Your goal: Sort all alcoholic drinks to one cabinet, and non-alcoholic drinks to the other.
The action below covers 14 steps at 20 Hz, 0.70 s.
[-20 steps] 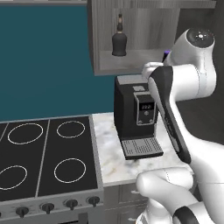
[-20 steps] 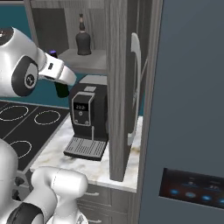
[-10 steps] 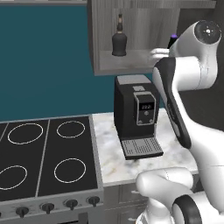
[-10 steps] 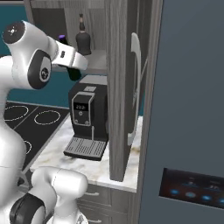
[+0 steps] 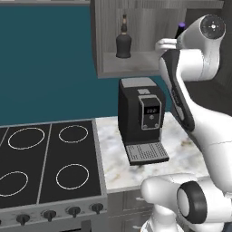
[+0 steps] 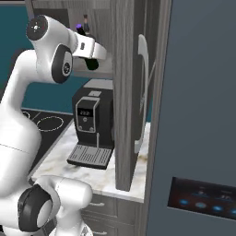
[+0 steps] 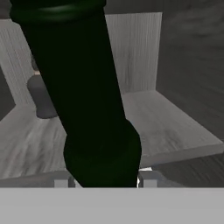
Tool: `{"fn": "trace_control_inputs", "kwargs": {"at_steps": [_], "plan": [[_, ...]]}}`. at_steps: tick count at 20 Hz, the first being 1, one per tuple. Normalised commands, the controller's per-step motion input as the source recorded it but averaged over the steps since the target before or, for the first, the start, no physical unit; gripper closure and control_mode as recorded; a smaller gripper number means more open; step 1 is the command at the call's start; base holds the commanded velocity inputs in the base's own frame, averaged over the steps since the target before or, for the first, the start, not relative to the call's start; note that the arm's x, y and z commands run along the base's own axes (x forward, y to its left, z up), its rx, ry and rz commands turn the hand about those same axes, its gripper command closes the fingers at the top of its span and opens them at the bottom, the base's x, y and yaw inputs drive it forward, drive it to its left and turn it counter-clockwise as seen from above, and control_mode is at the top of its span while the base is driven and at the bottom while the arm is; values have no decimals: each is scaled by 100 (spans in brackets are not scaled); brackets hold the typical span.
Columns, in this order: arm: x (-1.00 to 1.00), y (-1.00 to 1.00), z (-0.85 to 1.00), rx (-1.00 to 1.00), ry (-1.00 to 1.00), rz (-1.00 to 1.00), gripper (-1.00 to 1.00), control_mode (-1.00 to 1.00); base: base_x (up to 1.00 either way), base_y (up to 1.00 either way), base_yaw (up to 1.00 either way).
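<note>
The arm is raised high, with its hand level with the open upper cabinet (image 5: 136,68) above the counter (image 5: 181,154), and the hand reaches toward the cabinet shelf from the right side. The gripper (image 6: 92,57) has its jaws closed partway around the slim dark green bottle (image 7: 83,100), high on its body; in the hand view the bottle stands tilted right in front of the camera and hides the finger tips almost fully. In the right base view the bottle's purple cap (image 6: 85,20) rises above the hand, and the dark body hangs below it. In the left base view only the cap is seen above the arm, the rest is behind the white links. The squat blackish bottle (image 5: 123,41) stands upright on the cabinet shelf, to the left and farther in; in the hand view it is only partly seen, blurred, behind the green bottle. Below the cabinet a black coffee machine (image 5: 142,120) stands on the counter, and the stove (image 5: 45,163) lies to its left.
</note>
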Motion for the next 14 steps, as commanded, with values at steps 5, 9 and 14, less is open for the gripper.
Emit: {"fn": "trace_control_inputs", "kwargs": {"at_steps": [5,9,14], "plan": [[74,-20,-6,0,2,0,100,-100,0,0,0],[71,-7,-12,0,0,0,100,-100,0,0,0],[66,-4,-20,0,5,0,100,-100,0,0,0]]}}
